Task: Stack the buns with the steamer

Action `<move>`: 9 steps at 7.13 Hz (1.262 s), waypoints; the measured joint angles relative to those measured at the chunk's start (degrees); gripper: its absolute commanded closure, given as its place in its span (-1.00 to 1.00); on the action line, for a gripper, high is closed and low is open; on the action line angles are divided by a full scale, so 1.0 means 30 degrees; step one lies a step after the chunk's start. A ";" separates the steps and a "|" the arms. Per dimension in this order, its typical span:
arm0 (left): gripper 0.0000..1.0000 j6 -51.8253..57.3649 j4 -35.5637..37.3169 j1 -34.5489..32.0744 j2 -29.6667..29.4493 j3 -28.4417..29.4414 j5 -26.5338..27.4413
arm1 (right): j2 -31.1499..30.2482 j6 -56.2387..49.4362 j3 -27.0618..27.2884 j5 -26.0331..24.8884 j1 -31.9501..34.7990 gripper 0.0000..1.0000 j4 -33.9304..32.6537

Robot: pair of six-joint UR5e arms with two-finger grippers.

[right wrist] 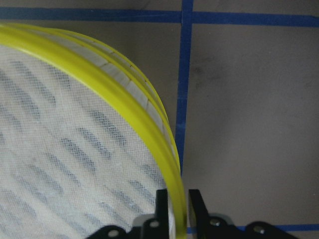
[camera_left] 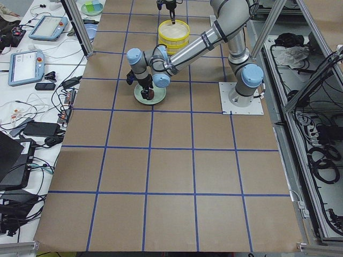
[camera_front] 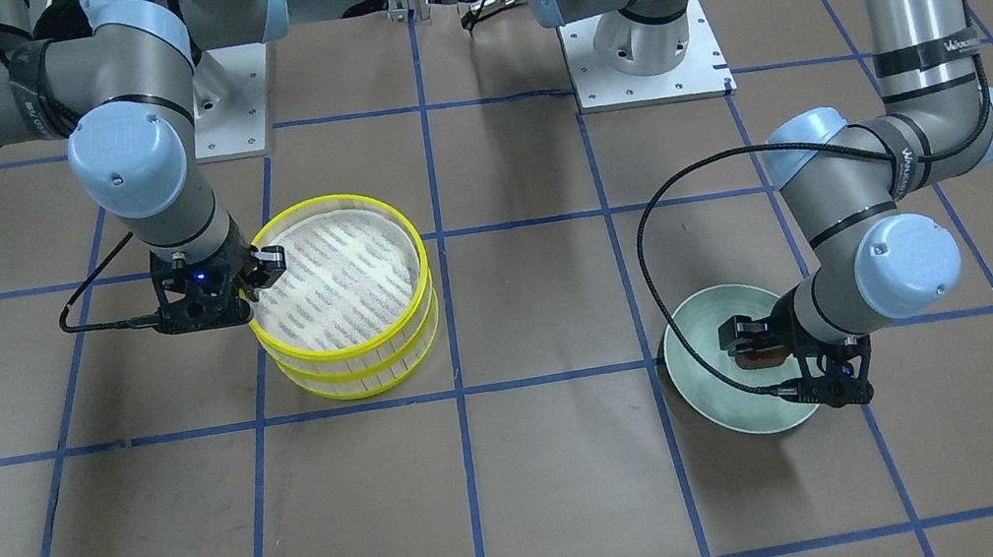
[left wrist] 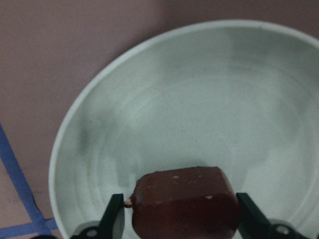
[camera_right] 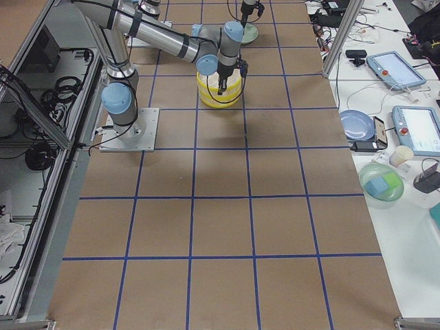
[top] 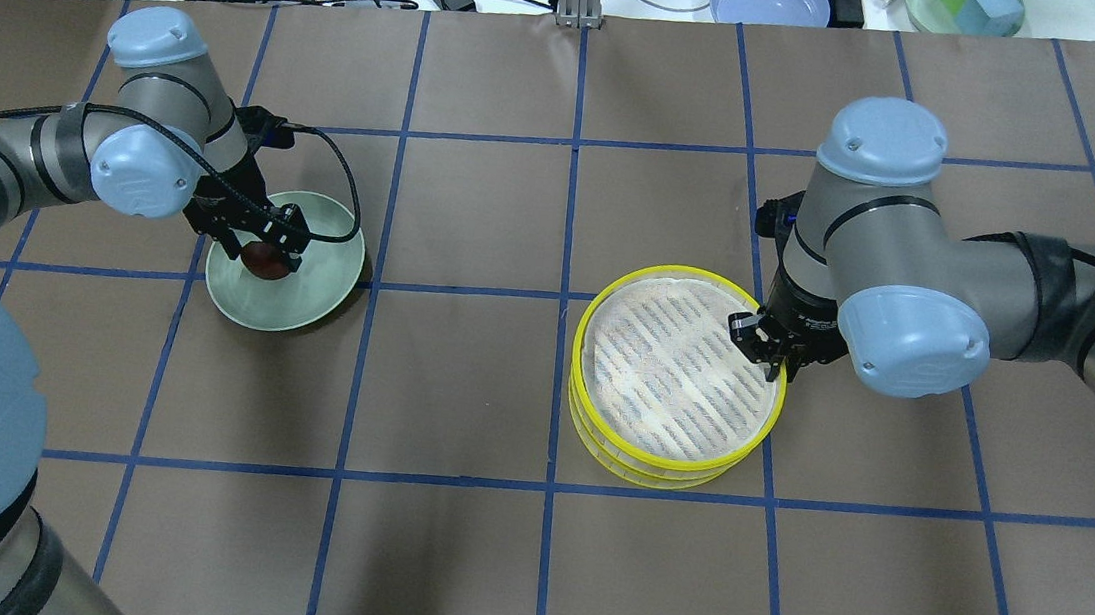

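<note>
Buns first: only the reddish-brown bun [left wrist: 182, 201] can be made out, and it sits between the fingers of the left gripper [top: 263, 253], which is wide open and just starting to close. The left wrist view shows this best, with a dark finger beside each flank of the bun and the bare bowl of the mint-green plate [left wrist: 199, 99] behind it. It does not show whether the bun touches the plate. From overhead the same bun is only a dark patch under the gripper, just left of the plate's middle.

Well apart on the table [top: 459, 389], the upper steamer tray [top: 672, 370] lies over the lower steamer tray [camera_front: 362, 374], a little out of line with it. The pale slatted base of the upper tray shows in the overhead view. The front-facing view adds the see-through walls and the yellow bands stacked one under another. The right gripper [right wrist: 178, 209] stands at the upper tray's edge. The right wrist view shows its fingers drawn narrow, pinching the yellow rim, one inside the tray and one outside. Whether the upper tray rests fully on the lower one cannot be told. In the two side views both grippers are too small to judge.
</note>
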 measured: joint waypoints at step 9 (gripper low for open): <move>1.00 -0.7568 -0.3822 -0.3779 0.3647 0.2012 -0.2287 | -0.1748 -0.0078 -0.9634 0.0304 -0.0121 -1.00 0.6342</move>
